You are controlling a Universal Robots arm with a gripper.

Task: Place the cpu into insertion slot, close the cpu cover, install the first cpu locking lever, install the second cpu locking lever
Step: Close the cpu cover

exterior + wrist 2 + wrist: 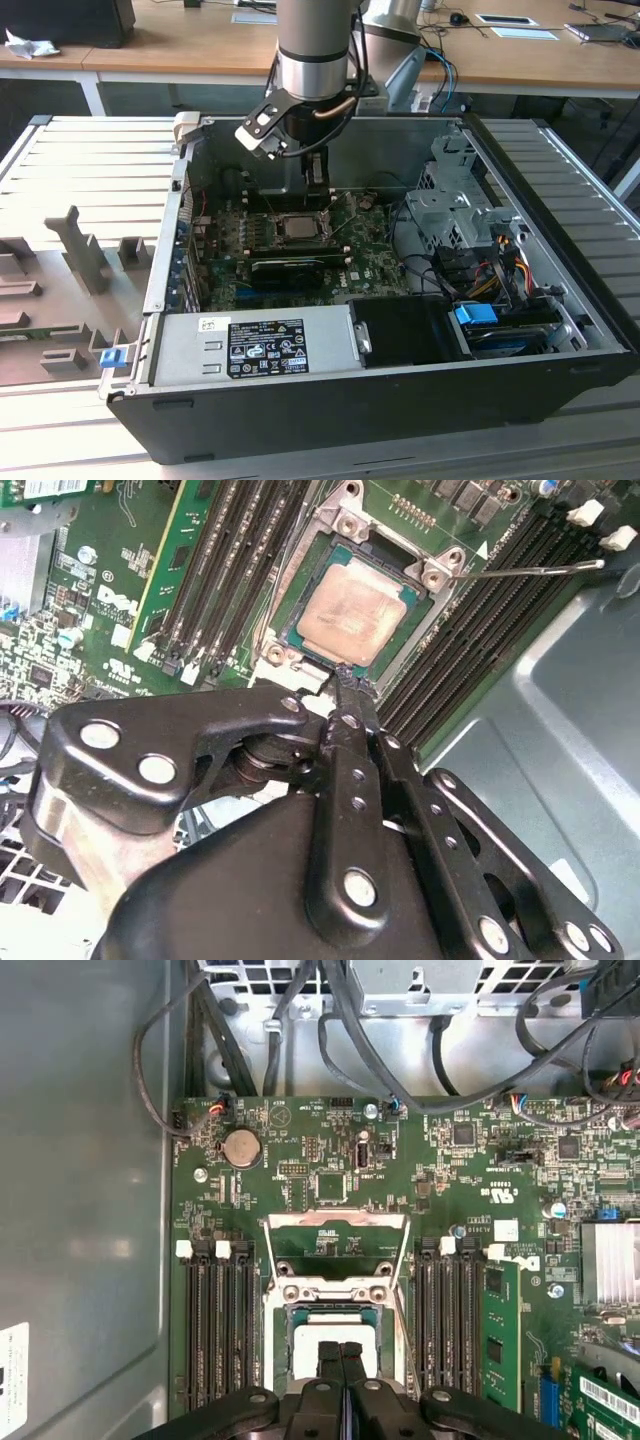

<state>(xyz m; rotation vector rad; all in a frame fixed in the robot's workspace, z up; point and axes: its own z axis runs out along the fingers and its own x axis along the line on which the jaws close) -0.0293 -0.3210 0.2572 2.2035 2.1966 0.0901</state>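
Inside the open computer case (400,400), on the green motherboard (372,266), the cpu (350,610) lies flat in the insertion slot (292,632) with its metal top showing. The cpu cover (300,1221) is swung open off the socket, and the board shows through its cut-out. The gripper (345,685) hangs at the socket's edge just beside the chip, jaws pressed together with nothing between them, though whether the tips touch the frame I cannot tell; a thin locking lever (530,572) juts out free from the socket's side.
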